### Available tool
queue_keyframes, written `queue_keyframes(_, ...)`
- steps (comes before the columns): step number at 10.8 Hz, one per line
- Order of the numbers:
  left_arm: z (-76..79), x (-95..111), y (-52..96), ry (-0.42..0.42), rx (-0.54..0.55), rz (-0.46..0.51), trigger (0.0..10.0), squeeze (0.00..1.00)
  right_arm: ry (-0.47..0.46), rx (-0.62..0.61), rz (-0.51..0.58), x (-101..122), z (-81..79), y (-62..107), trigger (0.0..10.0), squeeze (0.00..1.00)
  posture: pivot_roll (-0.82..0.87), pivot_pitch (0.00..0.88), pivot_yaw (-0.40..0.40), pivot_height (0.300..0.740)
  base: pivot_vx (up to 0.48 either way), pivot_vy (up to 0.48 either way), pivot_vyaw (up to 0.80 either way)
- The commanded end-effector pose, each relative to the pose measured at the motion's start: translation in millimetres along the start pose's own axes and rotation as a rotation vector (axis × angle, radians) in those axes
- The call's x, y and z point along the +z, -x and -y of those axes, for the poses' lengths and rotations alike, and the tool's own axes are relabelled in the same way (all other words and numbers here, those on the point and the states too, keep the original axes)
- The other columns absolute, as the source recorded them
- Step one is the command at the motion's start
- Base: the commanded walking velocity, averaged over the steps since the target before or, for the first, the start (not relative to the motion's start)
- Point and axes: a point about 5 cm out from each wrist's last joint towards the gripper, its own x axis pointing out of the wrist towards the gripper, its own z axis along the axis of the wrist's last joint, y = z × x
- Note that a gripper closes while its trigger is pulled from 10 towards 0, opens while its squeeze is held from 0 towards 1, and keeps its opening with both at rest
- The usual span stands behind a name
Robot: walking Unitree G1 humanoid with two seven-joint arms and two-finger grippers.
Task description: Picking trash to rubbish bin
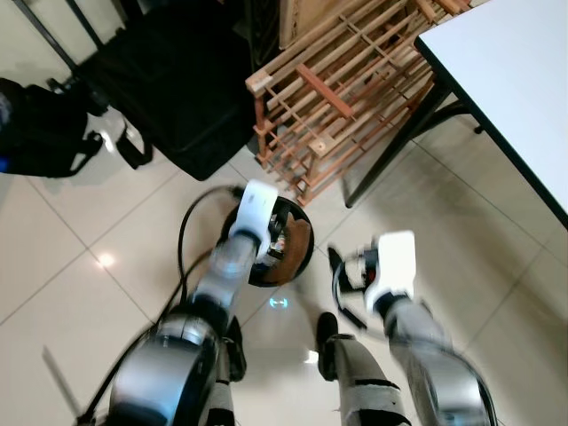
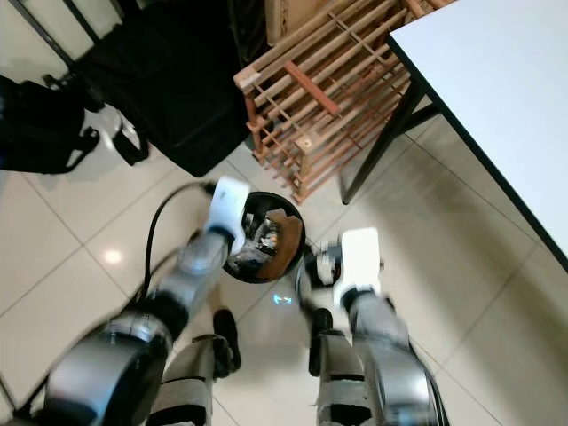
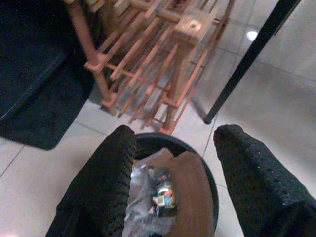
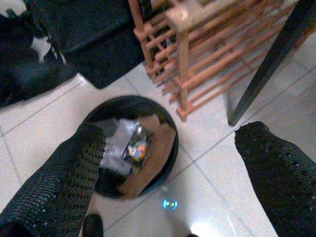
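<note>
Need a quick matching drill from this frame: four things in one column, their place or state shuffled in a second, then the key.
Things
1. rubbish bin
2. wooden rack
3. left gripper
4. black bag

Places or states
A. standing upright on the floor beside the white table's black leg
B. open, above the bin
C. round and black, holding brown cardboard and wrappers
D. on the tiles to the robot's left of the rack

Pairs: 1-C, 2-A, 3-B, 4-D
</note>
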Motion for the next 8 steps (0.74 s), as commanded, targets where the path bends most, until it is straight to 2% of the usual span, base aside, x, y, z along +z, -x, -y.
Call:
queue_keyframes(1,0.5,-12,8.2,0.023,0.017,-0.004,10.0,0.00,-0.020,-0.014,-0.033,-11,2.9,1.1,10.0,0.00,-0.07,0.384,0.036,0.740,0.000,0.000,0.00)
queue_keyframes(3,-6.0,-18,20.5,0.022,0.069,0.036,10.0,0.00,-0.013,0.004,-0.011,-7,1.4,-11.9,10.0,0.00,-0.05,0.333,0.043,0.740,0.000,0.000,0.00)
queue_keyframes(6,-8.3,-14,35.9,0.016,0.108,0.098,10.0,0.00,-0.007,0.023,0.014,-3,-1.6,-18.8,10.0,0.00,-0.05,0.282,0.041,0.740,0.000,0.000,0.00)
queue_keyframes(8,-7.3,-9,38.7,0.008,0.133,0.110,10.0,0.00,-0.002,0.041,0.021,-2,-3.9,-23.5,10.0,0.00,-0.04,0.234,0.037,0.740,0.000,0.000,0.00)
